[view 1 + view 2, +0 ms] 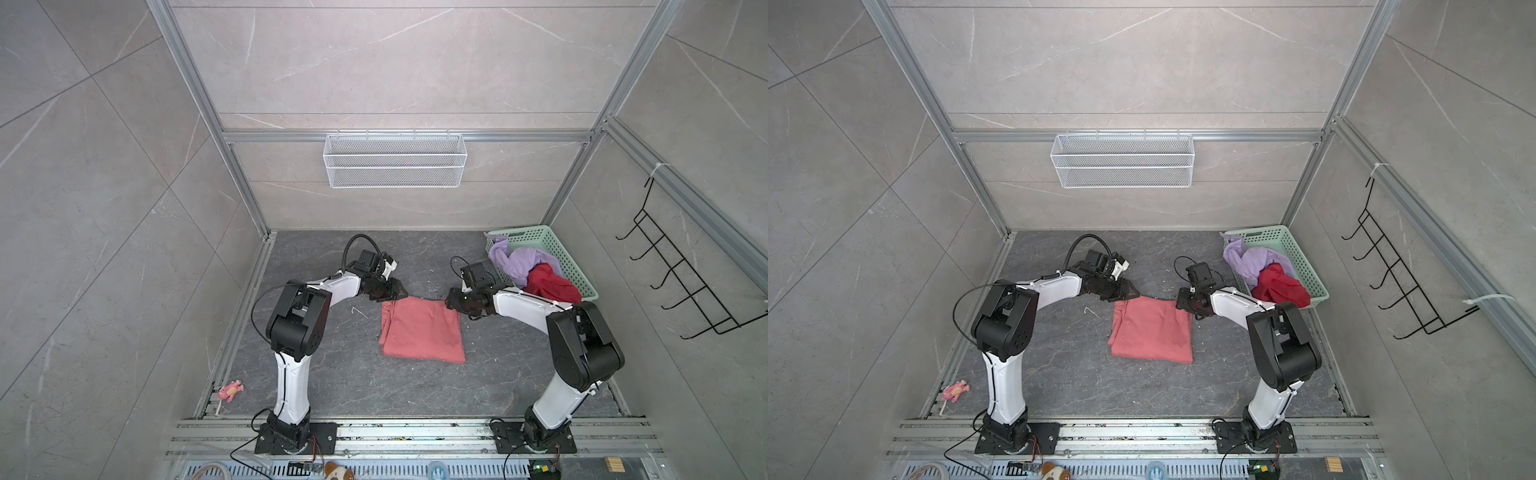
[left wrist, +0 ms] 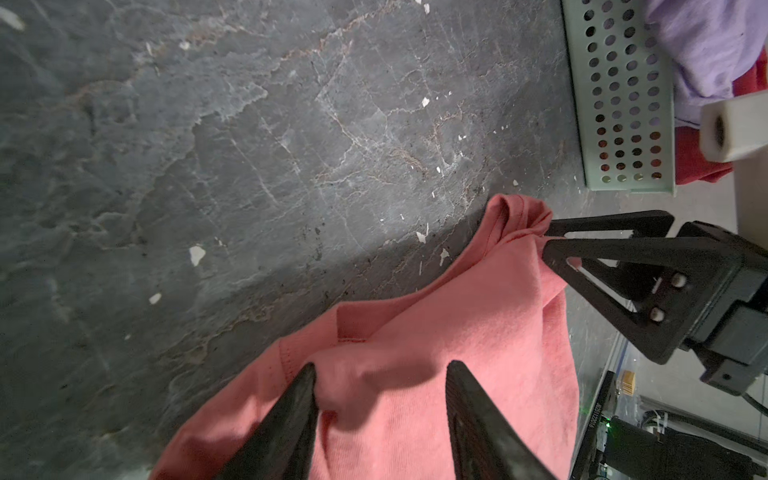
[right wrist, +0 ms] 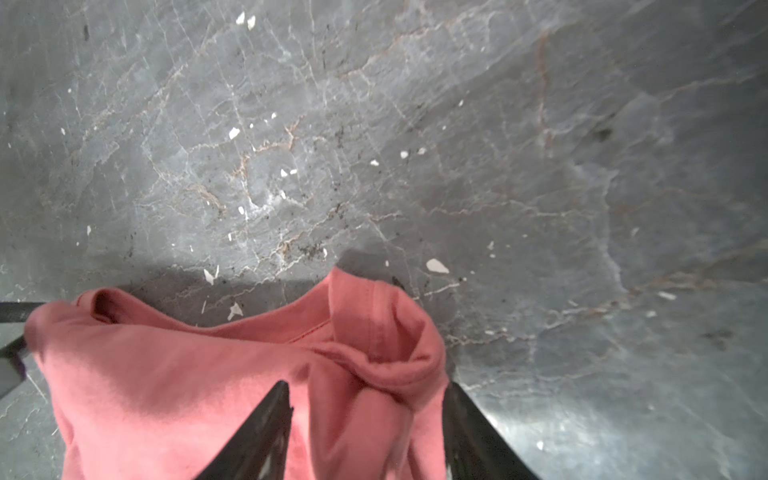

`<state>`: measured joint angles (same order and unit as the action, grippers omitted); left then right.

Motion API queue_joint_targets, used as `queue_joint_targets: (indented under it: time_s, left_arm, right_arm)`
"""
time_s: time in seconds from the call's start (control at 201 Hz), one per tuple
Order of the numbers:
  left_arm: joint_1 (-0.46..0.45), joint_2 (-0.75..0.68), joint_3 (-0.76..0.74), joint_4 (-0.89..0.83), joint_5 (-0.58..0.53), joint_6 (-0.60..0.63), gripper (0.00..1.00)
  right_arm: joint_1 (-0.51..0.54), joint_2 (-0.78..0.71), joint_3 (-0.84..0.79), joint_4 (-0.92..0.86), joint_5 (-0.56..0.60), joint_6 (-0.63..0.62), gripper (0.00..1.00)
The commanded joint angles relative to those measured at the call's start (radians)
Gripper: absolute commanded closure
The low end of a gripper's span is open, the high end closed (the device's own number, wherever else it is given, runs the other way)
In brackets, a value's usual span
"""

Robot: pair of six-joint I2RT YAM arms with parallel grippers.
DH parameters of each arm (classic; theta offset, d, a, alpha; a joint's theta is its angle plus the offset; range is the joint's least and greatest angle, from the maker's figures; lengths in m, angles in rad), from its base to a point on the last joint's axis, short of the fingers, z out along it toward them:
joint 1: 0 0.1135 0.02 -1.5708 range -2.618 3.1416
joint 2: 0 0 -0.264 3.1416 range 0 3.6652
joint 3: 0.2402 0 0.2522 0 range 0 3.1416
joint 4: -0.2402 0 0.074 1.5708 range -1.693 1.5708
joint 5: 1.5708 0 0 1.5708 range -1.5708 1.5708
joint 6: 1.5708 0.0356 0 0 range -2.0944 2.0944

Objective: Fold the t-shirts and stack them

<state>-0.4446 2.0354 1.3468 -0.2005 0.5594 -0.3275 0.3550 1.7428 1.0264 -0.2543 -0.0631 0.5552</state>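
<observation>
A salmon-pink t-shirt (image 1: 422,332) (image 1: 1152,332) lies folded into a rough rectangle in the middle of the dark table. My left gripper (image 1: 405,293) (image 2: 380,368) is at its far left corner, open, with cloth (image 2: 436,324) lying between the spread fingers. My right gripper (image 1: 449,301) (image 3: 365,384) is at the far right corner, open, astride a bunched fold (image 3: 399,365). The far edge lies on the table between them. A lilac t-shirt (image 1: 523,259) and a deep-red t-shirt (image 1: 550,284) lie crumpled in the mint-green basket (image 1: 552,249).
The basket (image 1: 1287,245) stands at the back right, close behind my right arm. A white wire basket (image 1: 395,160) hangs on the back wall and a black hook rack (image 1: 681,282) on the right wall. A pink toy (image 1: 230,390) lies at the front left edge.
</observation>
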Motion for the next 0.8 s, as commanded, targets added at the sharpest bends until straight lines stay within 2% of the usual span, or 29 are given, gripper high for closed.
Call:
queue_joint_targets:
  time_s: [0.0,0.119,0.264,0.388,0.503,0.617,0.791]
  left_arm:
    - [-0.001,0.003,0.019,0.005,-0.020,0.032,0.49]
    - [-0.008,0.012,0.024,0.023,-0.008,0.015,0.52]
    - [-0.020,0.017,0.020,0.038,-0.004,0.002,0.61]
    - [-0.021,0.014,0.016,0.052,0.010,-0.010,0.79]
    - [-0.023,0.004,0.003,0.080,0.021,-0.029,1.00]
    - [-0.022,-0.017,-0.009,0.097,0.031,-0.042,1.00]
    - [-0.025,-0.130,-0.077,0.121,0.021,-0.059,1.00]
  right_arm:
    - [0.000,-0.026,0.020,-0.048,0.022,-0.019,0.41]
    - [0.002,-0.003,0.018,-0.025,0.005,0.001,0.45]
    - [0.005,0.010,0.026,-0.017,0.001,-0.002,0.60]
    - [0.011,0.006,0.050,-0.042,0.019,-0.011,0.74]
    - [0.019,0.004,0.059,-0.053,0.026,-0.014,0.84]
    - [0.028,-0.015,0.058,-0.064,0.026,-0.017,0.92]
    - [0.039,-0.103,0.048,-0.109,0.022,-0.034,0.96]
